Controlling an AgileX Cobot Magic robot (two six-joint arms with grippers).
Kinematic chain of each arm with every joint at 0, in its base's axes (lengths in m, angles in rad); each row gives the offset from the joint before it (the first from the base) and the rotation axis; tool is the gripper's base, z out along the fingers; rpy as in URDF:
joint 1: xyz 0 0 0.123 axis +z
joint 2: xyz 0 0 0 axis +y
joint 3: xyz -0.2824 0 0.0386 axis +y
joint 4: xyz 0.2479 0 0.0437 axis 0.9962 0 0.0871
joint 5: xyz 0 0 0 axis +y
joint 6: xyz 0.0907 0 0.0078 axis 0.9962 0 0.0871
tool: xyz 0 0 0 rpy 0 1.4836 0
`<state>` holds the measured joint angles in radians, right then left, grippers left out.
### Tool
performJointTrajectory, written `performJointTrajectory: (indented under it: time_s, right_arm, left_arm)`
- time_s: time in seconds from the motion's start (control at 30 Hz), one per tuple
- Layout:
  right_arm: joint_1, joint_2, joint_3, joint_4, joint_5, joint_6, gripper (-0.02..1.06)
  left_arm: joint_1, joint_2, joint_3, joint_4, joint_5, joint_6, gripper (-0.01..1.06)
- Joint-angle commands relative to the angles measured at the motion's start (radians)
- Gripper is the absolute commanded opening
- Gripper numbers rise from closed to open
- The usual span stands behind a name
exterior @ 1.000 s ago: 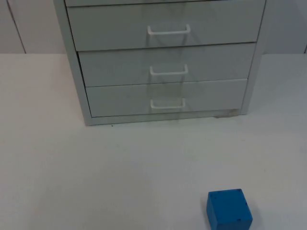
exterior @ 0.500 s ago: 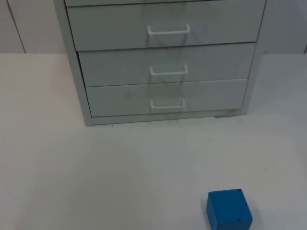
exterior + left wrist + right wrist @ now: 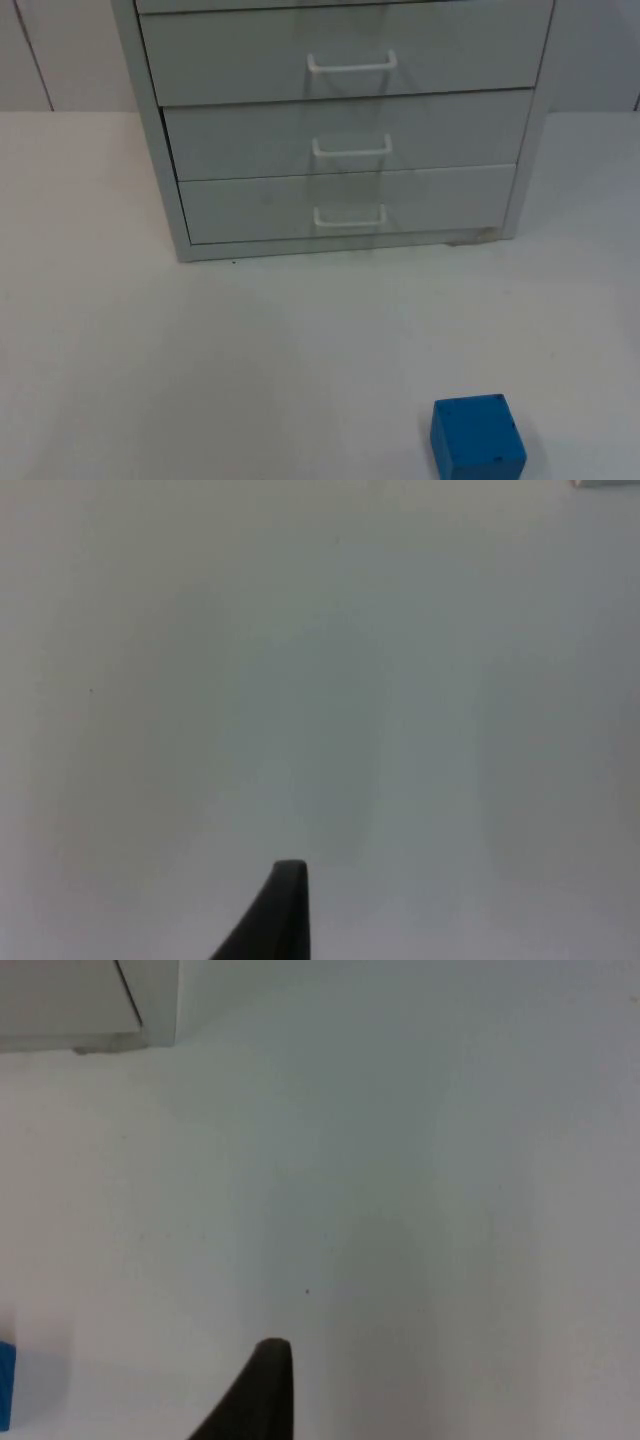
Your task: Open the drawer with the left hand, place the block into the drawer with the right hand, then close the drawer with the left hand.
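A pale grey drawer cabinet stands at the back of the white table. Its three visible drawers are all shut, with white handles on the top one, the middle one and the bottom one. A blue block rests on the table at the front right, well clear of the cabinet. My left gripper hangs over bare table top. My right gripper also hangs over bare table, with an edge of the blue block to one side and a lower corner of the cabinet further off.
White table top stretches between the cabinet and the block. The grey partition wall rises behind the cabinet on both sides.
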<state>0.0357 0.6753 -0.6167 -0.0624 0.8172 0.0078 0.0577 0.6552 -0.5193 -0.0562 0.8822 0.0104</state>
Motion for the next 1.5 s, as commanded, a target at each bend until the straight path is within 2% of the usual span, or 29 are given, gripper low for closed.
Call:
performJointTrajectory:
  time_s: [0.0, 0.2, 0.3, 0.37, 0.4, 0.57, 0.7, 0.8, 0.93, 0.97, 1.1, 1.13, 1.2, 1.23, 1.27, 1.4, 1.43, 1.47]
  right_arm:
    - [-0.008, 0.0, -0.002, -0.005, -0.024, 0.003, 1.05]
    - [-0.008, 0.0, -0.002, -0.005, -0.028, 0.003, 1.05]
    - [-0.008, 0.0, -0.002, -0.005, -0.04, 0.003, 1.05]
    - [-0.008, 0.0, -0.002, -0.005, -0.05, 0.003, 1.05]
    - [-0.008, 0.0, -0.002, -0.005, -0.05, 0.003, 1.05]
    - [-0.008, 0.0, -0.002, -0.005, -0.055, 0.003, 1.05]
    - [-0.008, 0.0, -0.002, -0.005, -0.055, 0.003, 1.05]
    - [-0.008, 0.0, -0.002, -0.005, -0.055, 0.003, 1.05]
    - [-0.008, 0.0, -0.002, -0.005, -0.057, 0.003, 1.05]
    - [-0.008, 0.0, -0.002, -0.005, -0.057, 0.003, 1.05]
    - [-0.008, 0.0, -0.002, -0.005, -0.059, 0.003, 1.05]
    - [-0.008, 0.0, -0.002, -0.005, -0.059, 0.003, 1.05]
    - [-0.008, 0.0, -0.002, -0.005, -0.061, 0.003, 1.05]
    - [-0.008, 0.0, -0.002, -0.005, -0.063, 0.003, 1.05]
    - [-0.008, 0.0, -0.002, -0.005, -0.063, 0.003, 1.05]
    - [-0.008, 0.0, -0.002, -0.005, -0.065, 0.003, 1.05]
    - [-0.008, 0.0, -0.002, -0.005, -0.065, 0.003, 1.05]
    - [-0.008, 0.0, -0.002, -0.005, -0.065, 0.003, 1.05]
  left_arm:
    - [0.002, 0.004, -0.004, -0.011, -0.006, 0.003, 1.05]
    - [0.002, 0.011, -0.009, -0.043, -0.006, 0.025, 0.99]
    - [0.002, 0.057, -0.034, -0.141, 0.007, 0.109, 0.86]
    - [0.002, 0.108, -0.055, -0.216, 0.009, 0.181, 0.81]
    - [0.002, 0.108, -0.055, -0.216, 0.009, 0.181, 0.81]
    - [0.002, 0.274, -0.103, -0.403, 0.021, 0.363, 0.79]
    - [-0.007, 0.34, -0.124, -0.466, 0.029, 0.434, 0.79]
    - [-0.052, 0.394, -0.149, -0.488, 0.026, 0.464, 0.79]
    - [-0.206, 0.471, -0.2, -0.479, -0.024, 0.453, 0.79]
    - [-0.206, 0.471, -0.2, -0.479, -0.024, 0.453, 0.79]
    - [-0.403, 0.548, -0.243, -0.396, -0.133, 0.417, 0.79]
    - [-0.403, 0.548, -0.243, -0.396, -0.133, 0.417, 0.79]
    - [-0.504, 0.592, -0.276, -0.29, -0.155, 0.335, 0.79]
    - [-0.572, 0.627, -0.306, -0.182, -0.159, 0.281, 0.77]
    - [-0.572, 0.627, -0.306, -0.182, -0.159, 0.281, 0.77]
    - [-0.746, 0.718, -0.373, 0.176, -0.165, 0.087, 0.75]
    - [-0.746, 0.718, -0.373, 0.176, -0.165, 0.087, 0.75]
    - [-0.795, 0.748, -0.384, 0.292, -0.172, 0.036, 0.75]
